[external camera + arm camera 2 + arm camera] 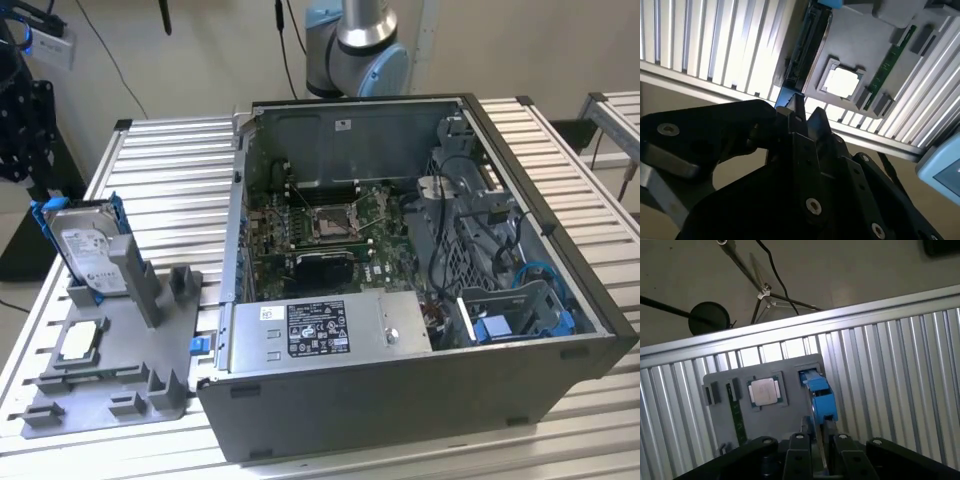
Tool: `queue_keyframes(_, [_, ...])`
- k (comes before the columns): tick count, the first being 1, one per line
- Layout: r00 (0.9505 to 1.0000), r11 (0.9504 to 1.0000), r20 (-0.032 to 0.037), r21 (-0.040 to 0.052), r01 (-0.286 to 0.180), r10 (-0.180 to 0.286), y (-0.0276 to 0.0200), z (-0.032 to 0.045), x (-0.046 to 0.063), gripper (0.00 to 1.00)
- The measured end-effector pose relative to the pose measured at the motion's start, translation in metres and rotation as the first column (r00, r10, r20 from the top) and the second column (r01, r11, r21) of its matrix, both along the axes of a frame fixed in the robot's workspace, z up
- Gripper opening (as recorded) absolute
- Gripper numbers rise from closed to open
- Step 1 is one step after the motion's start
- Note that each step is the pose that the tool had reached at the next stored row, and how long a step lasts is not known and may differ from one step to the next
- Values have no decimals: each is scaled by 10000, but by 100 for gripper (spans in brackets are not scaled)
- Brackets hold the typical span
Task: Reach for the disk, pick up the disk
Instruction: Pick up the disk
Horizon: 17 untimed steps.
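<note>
Blue-framed disk (820,397) stands apart, beyond the jaws.

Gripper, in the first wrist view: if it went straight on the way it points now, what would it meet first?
Most likely the disk, seen edge-on and blue-framed, directly ahead of the gripper. Nothing else appears to lie between them, though how much gap remains is unclear.

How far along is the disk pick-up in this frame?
Done: nothing yet. In the exterior view the disk stands upright in the grey holder, not lifted. In hand: the reach. In the first wrist view the end effector points at the disk's blue frame. Left: gripping and lifting the disk.
</note>
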<state>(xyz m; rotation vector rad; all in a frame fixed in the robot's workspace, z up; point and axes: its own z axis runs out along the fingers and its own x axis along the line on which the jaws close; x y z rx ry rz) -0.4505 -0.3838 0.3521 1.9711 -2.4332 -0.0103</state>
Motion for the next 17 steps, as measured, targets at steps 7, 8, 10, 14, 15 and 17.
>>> queue_keyframes(7, [9996,9996,-1,-15,-276,276,42,-99,-2,100])
queue_keyframes(8, [9994,9994,-2,-15,-347,347,44,-114,-4,100])
queue_keyframes(10, [9987,9987,-2,-14,-511,511,45,-143,-7,100])
queue_keyframes(14, [9962,9962,-3,-8,-869,869,45,-203,-8,100])
queue_keyframes(15, [9955,9955,-1,-6,-948,948,46,-218,-8,100])
queue_keyframes(17, [9942,9942,-1,-1,-1078,1078,46,-247,-8,100])
